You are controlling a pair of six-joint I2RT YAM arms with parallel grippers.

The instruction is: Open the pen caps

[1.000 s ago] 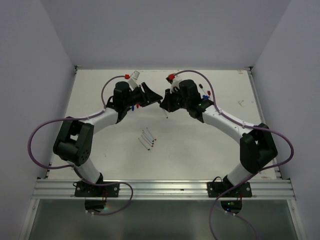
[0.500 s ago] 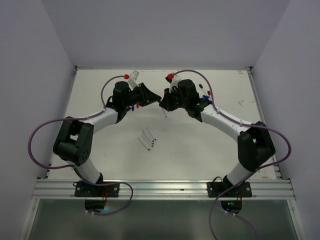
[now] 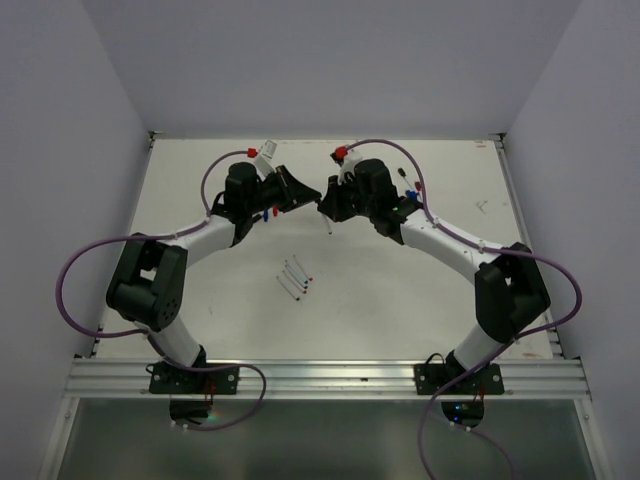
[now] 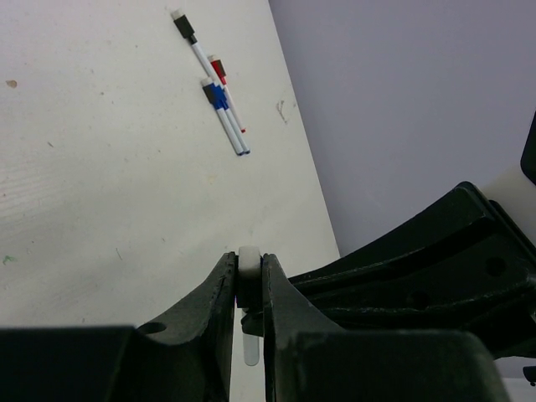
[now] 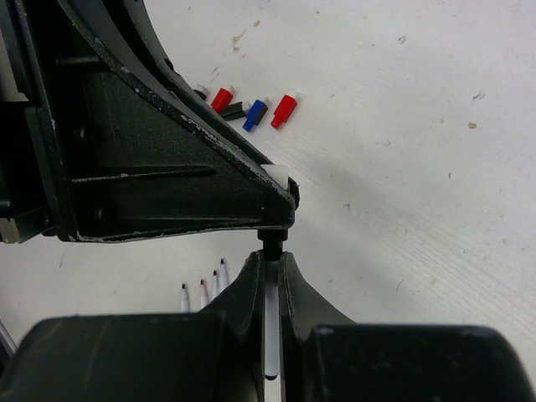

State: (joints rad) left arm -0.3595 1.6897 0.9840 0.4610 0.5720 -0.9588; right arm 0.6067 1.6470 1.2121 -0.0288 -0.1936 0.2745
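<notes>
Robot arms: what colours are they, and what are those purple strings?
The left arm and right arm have white tube sections joined by chunky black joints. A thin purple cable loops out beside each one, and a small red knob sits near each wrist. The left gripper and right gripper have black, wedge-shaped fingers with slightly scuffed edges.

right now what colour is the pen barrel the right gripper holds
White barrel, right wrist view.
</notes>
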